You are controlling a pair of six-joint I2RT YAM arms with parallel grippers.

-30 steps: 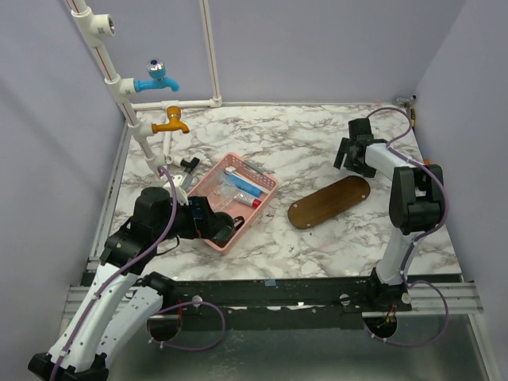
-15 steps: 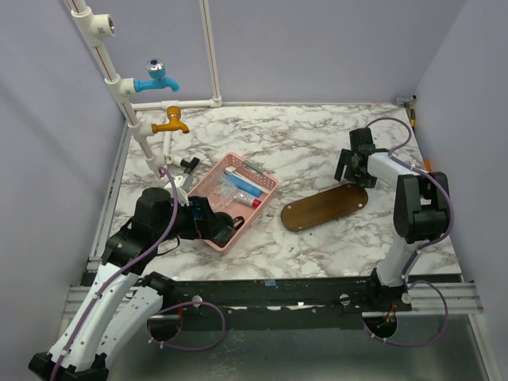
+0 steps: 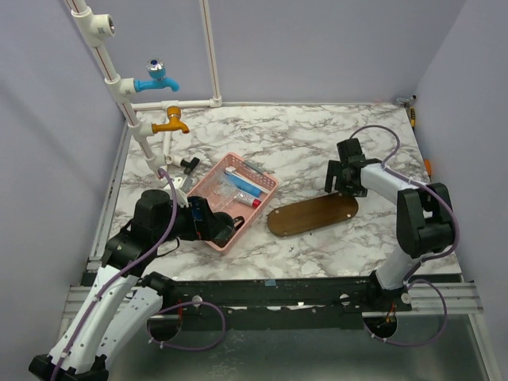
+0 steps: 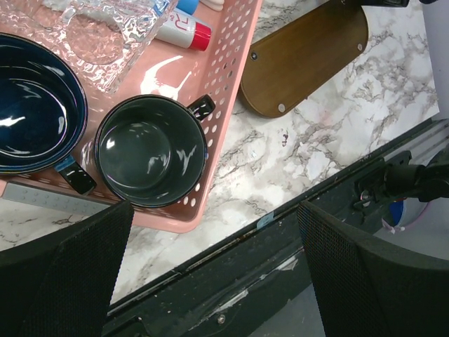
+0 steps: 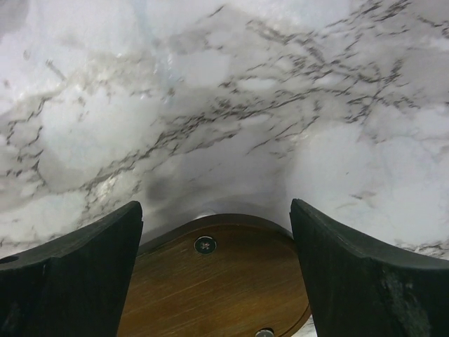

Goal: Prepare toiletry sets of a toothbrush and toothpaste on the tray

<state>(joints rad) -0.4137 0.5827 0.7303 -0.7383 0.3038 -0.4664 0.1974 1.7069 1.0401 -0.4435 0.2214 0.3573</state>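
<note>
The tray (image 3: 309,216) is lying on the marble bench (image 3: 317,135) between the two arms. Its long axis is running from near-left to far-right, with the near-left end pointing at the pink basket (image 3: 252,218) and stopping just beside it.

The right hand (image 3: 340,182) is sitting at the tray's far-right end. In its wrist view the fingers are spread wide, with the rounded end of the wood showing between them. I cannot tell whether they are touching the wood, and nothing is clamped.

The left hand (image 3: 221,228) is hovering over the near corner of the basket, fully open and holding nothing. Below it a dark cup (image 4: 151,151) is standing inside the basket.

The toothpaste (image 3: 248,191) is lying further in, toward the side of the basket that faces the tray. Its red cap is pointing at the near-right rim. I cannot pick out the toothbrushes clearly among the clutter.

So the left arm is plainly the nearer one for lifting anything out. From that hand the tube lies up and to the right, past the cup. To my eye, a reach across the basket would then carry on rightward to the tray's closest end.
</note>
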